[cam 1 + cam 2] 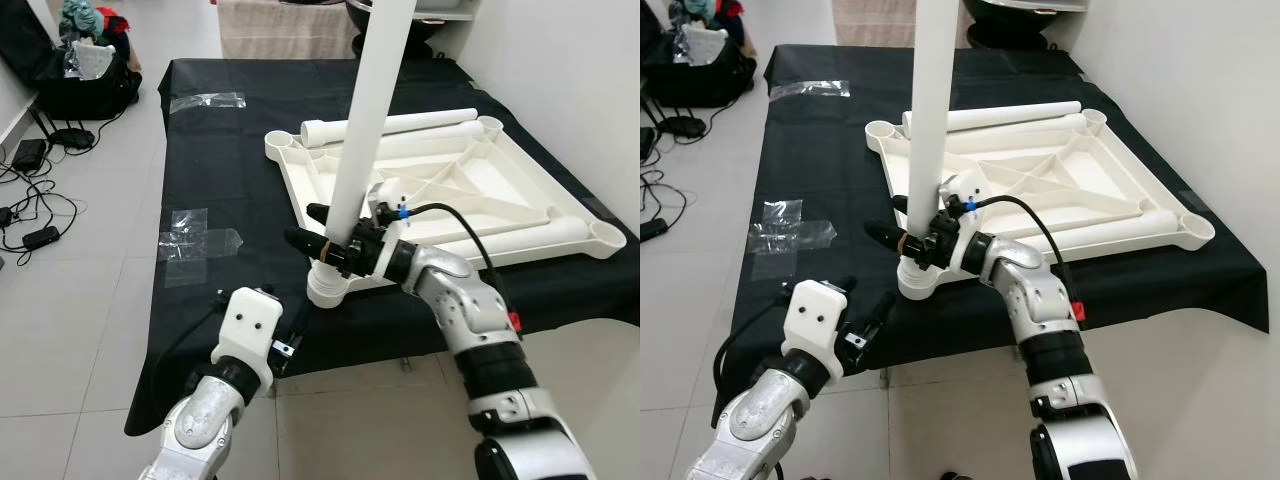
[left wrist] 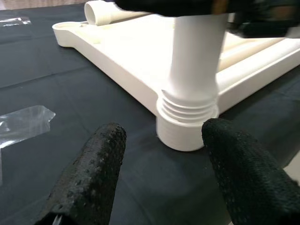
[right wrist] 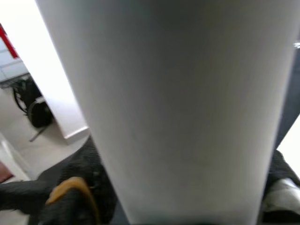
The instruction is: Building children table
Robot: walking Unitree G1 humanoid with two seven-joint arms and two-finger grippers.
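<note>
A white children's table top [image 1: 480, 190] lies upside down on a black-covered surface [image 1: 230, 160]. One white leg [image 1: 370, 120] stands upright in the near-left corner socket [image 1: 328, 288], its threads showing above the socket [image 2: 187, 110]. My right gripper [image 1: 318, 226] is shut on this leg just above the socket, a black finger on each side. In the right wrist view the leg [image 3: 178, 108] sits tight between the fingers [image 3: 70, 197]. My left gripper [image 2: 161, 136] is open, low at the cover's front edge, pointing at the socket and apart from it.
Two more white legs lie on the table top, one along its far edge [image 1: 400, 128] and one along its near edge [image 1: 520, 235]. Clear plastic scraps [image 1: 195, 235] lie on the cover. A black bag [image 1: 85, 80] and cables [image 1: 30, 200] are on the floor at left.
</note>
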